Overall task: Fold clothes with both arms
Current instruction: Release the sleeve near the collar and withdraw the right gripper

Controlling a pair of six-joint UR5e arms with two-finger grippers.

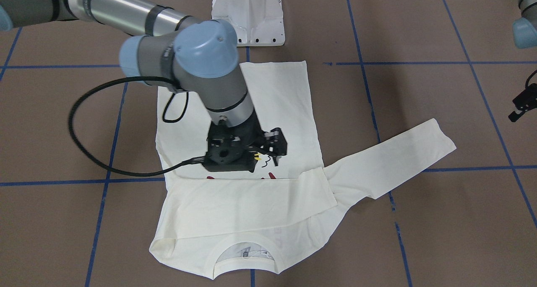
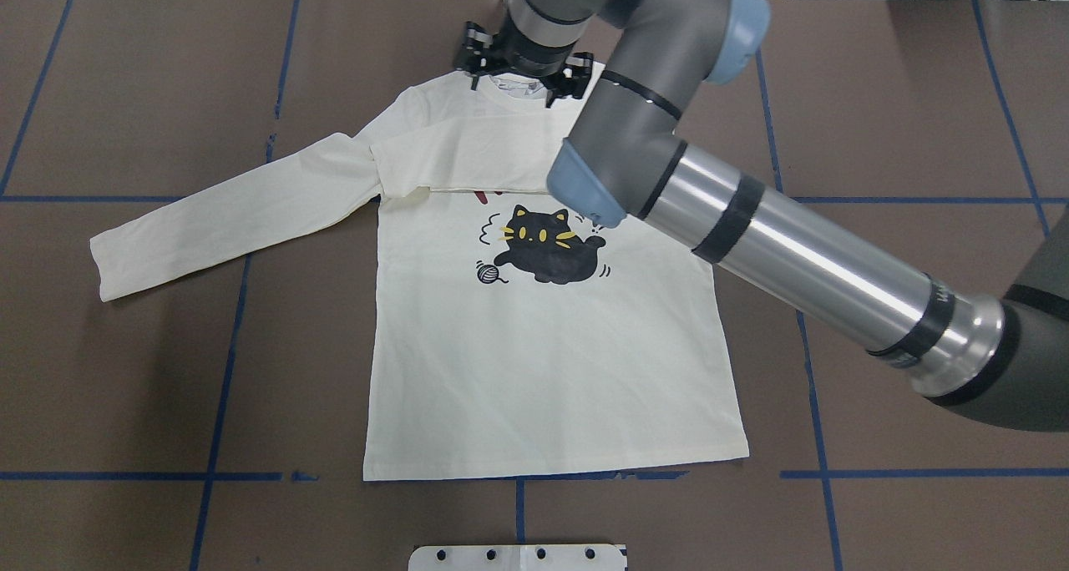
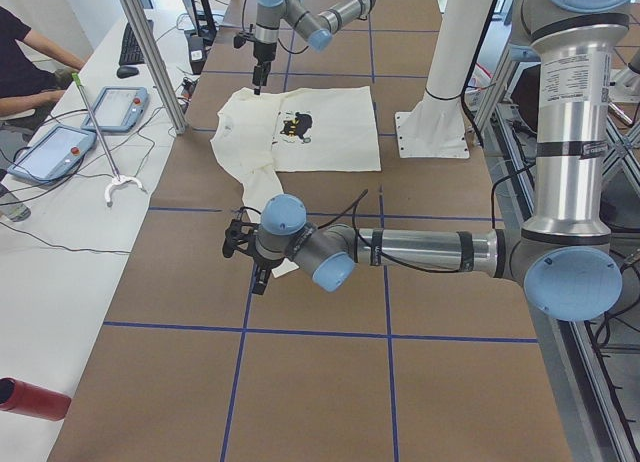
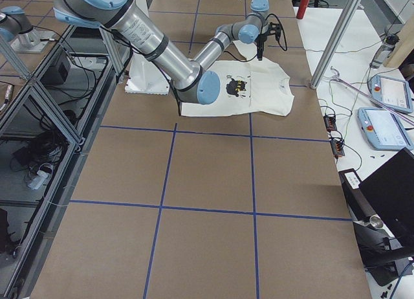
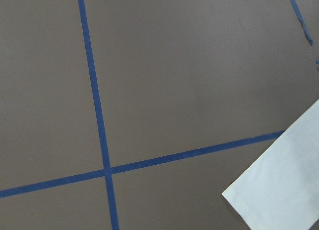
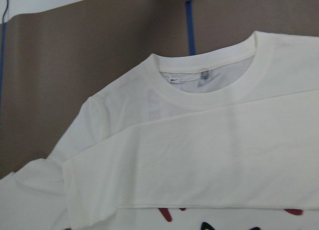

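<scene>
The clothes are one cream long-sleeved shirt (image 2: 543, 362) lying flat, front up, its black cat print (image 2: 547, 245) showing. One sleeve (image 2: 468, 158) is folded across the chest below the ribbed collar (image 6: 199, 90). The other sleeve (image 2: 225, 212) lies stretched out sideways. My right gripper (image 2: 522, 66) hovers above the collar area, fingers spread, holding nothing; the front view shows it raised over the print (image 1: 268, 146). My left gripper (image 3: 245, 252) hangs just past that sleeve's cuff (image 5: 284, 190), off the cloth. Only a small part of it shows at the front view's edge (image 1: 522, 104), but it is open.
The white pedestal base (image 1: 248, 14) stands behind the shirt's hem. Blue tape lines (image 5: 99, 140) grid the brown table. Beside the table, a person (image 3: 25, 62) sits at a white bench with pendants (image 3: 50, 152); a red cylinder (image 3: 30, 397) lies there.
</scene>
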